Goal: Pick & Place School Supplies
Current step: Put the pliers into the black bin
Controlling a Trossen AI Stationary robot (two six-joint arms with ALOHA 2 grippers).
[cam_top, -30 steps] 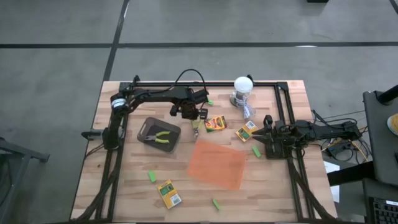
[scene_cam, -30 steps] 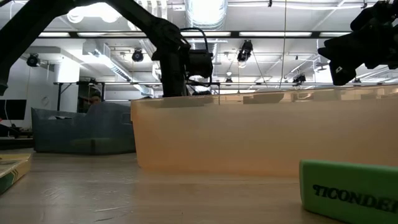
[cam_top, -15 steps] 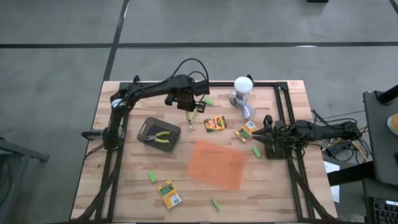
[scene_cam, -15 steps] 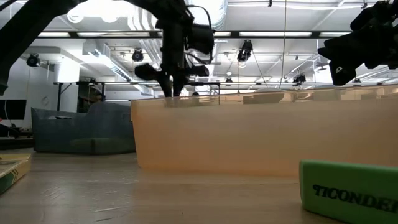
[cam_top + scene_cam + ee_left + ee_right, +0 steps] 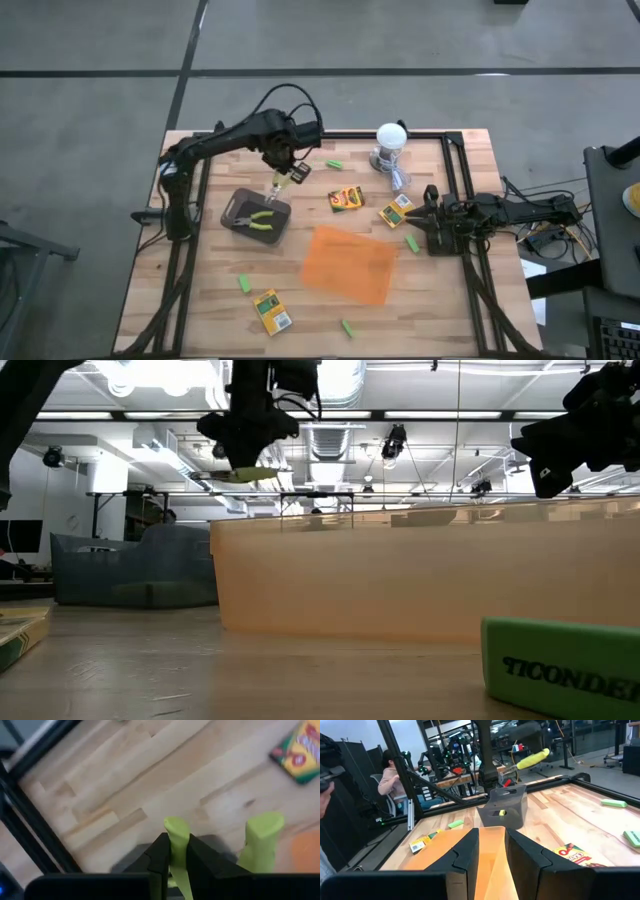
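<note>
My left gripper (image 5: 284, 174) hangs over the far edge of the dark grey bin (image 5: 255, 213), shut on a yellow-green-handled plier-like tool (image 5: 277, 184), which the low view shows in the air (image 5: 246, 475). A second such tool (image 5: 263, 222) lies inside the bin. Crayon boxes (image 5: 346, 198) (image 5: 397, 211) (image 5: 270, 311) and green stubby pieces (image 5: 335, 163) (image 5: 412, 243) (image 5: 244, 284) lie flat on the table. My right gripper (image 5: 425, 222) waits open at the right side, beside the orange tray (image 5: 350, 262). My left gripper pinches one handle (image 5: 175, 831) of the tool between its two fingers (image 5: 159, 854), and the handle's rounded end sticks out past them. The other handle (image 5: 263, 836) stands free beside the fingers. The fingers point down from above. The tool is lifted clear of the table.
A white round-headed lamp (image 5: 391, 145) with its cable stands near the far edge. Black frame rails run along the far and right sides. In the low view the orange tray's wall (image 5: 420, 575) fills the middle and a green eraser (image 5: 560, 660) lies close. People sit beyond the table.
My left gripper has risen with the tool and carried it toward the table's left edge, from beside the crayon box near the table's middle to above the bin's far edge. The tool hangs higher in the low view than before. The right arm has kept still.
</note>
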